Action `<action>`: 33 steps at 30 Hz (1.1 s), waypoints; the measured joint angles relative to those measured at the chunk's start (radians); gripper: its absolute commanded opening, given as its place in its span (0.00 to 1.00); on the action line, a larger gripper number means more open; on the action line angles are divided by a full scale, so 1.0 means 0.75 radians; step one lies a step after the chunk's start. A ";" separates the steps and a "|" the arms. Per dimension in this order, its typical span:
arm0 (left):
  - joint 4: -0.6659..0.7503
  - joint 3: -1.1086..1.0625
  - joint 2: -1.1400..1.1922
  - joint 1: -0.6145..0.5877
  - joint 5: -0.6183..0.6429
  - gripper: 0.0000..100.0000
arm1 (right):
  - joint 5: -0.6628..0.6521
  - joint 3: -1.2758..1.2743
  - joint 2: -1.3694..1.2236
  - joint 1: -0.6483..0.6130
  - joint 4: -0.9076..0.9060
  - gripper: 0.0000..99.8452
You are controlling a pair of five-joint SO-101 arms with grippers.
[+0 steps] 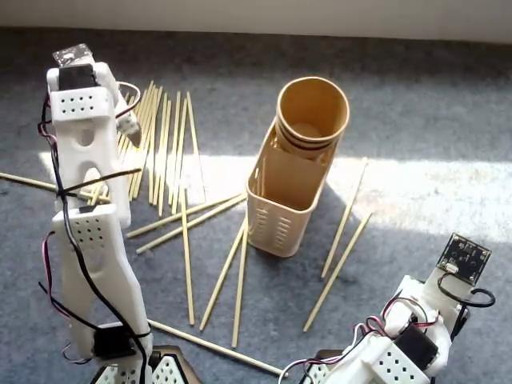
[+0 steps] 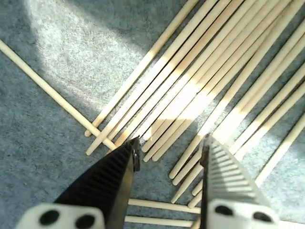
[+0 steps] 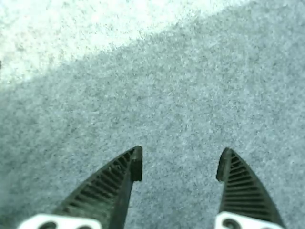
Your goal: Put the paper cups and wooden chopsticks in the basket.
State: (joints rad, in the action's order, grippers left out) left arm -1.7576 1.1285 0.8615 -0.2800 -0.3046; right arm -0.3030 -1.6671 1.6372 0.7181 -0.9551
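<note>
A stack of paper cups (image 1: 312, 112) stands inside the cream basket (image 1: 282, 210) at the table's middle. Wooden chopsticks (image 1: 160, 144) lie in a fanned pile at the back left, with more scattered around the basket (image 1: 346, 240). My left gripper (image 2: 169, 145) hangs open just above the near ends of the piled chopsticks (image 2: 200, 90), several tips lying between its fingers. The left arm (image 1: 84, 136) stands over that pile. My right gripper (image 3: 178, 164) is open over bare grey carpet, holding nothing; its arm (image 1: 408, 340) sits at the front right corner.
Grey carpet covers the table, with a bright sunlit band across the middle. One long chopstick (image 1: 212, 346) lies near the front edge, another (image 1: 36, 184) at the far left. Loose chopsticks (image 1: 228, 276) lean out from the basket's front.
</note>
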 measured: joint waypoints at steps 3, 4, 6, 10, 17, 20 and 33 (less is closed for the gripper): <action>0.000 0.047 0.096 0.000 -0.014 0.21 | 0.000 0.000 0.000 0.000 0.000 0.26; 0.000 0.047 0.141 0.000 -0.025 0.21 | 0.000 0.000 0.000 0.000 0.000 0.26; 0.000 0.047 0.225 0.000 -0.035 0.21 | 0.000 0.000 0.000 0.000 0.000 0.26; 0.000 0.053 0.350 0.004 -0.045 0.21 | 0.000 0.000 0.000 0.000 0.000 0.26; 0.000 0.115 0.479 0.053 -0.096 0.18 | 0.000 0.000 0.000 0.000 0.000 0.26; 0.000 0.131 0.481 0.072 -0.143 0.01 | 0.000 0.000 0.000 0.000 0.000 0.26; -0.008 0.172 0.458 0.115 -0.155 0.00 | 0.000 0.000 0.000 0.000 0.000 0.26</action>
State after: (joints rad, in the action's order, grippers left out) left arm -1.7637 1.2574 1.2052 -0.1941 -0.4212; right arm -0.3030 -1.6671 1.6372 0.7181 -0.9551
